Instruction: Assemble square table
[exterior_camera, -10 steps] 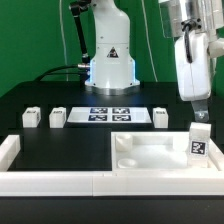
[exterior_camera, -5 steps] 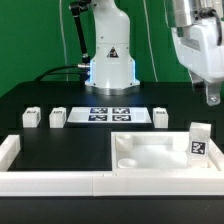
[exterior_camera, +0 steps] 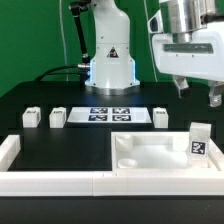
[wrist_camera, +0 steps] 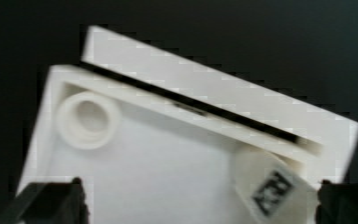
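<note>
claw (exterior_camera: 197, 92) moved level, clear of leg (exterior_camera: 198, 140) at panel (exterior_camera: 140, 158) corner; now spread, empty; tag (exterior_camera: 197, 147) unreadable.

Lower right of the frame: the square panel (exterior_camera: 150, 155) lies just behind the front border rail (exterior_camera: 60, 181). A standing leg (exterior_camera: 199, 141) rises at the panel's right edge. Behind, across the middle, a row runs left to right: outer leg (exterior_camera: 32, 117), inner leg (exterior_camera: 58, 117), marker board (exterior_camera: 108, 113), third leg (exterior_camera: 161, 117).

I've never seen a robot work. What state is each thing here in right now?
Gripper: open, empty, up above the table.
Square panel: lying flat, rim up.
Leg at the panel's corner: upright, not held.
Three other legs: lying loose on the table, apart from the panel.
</note>
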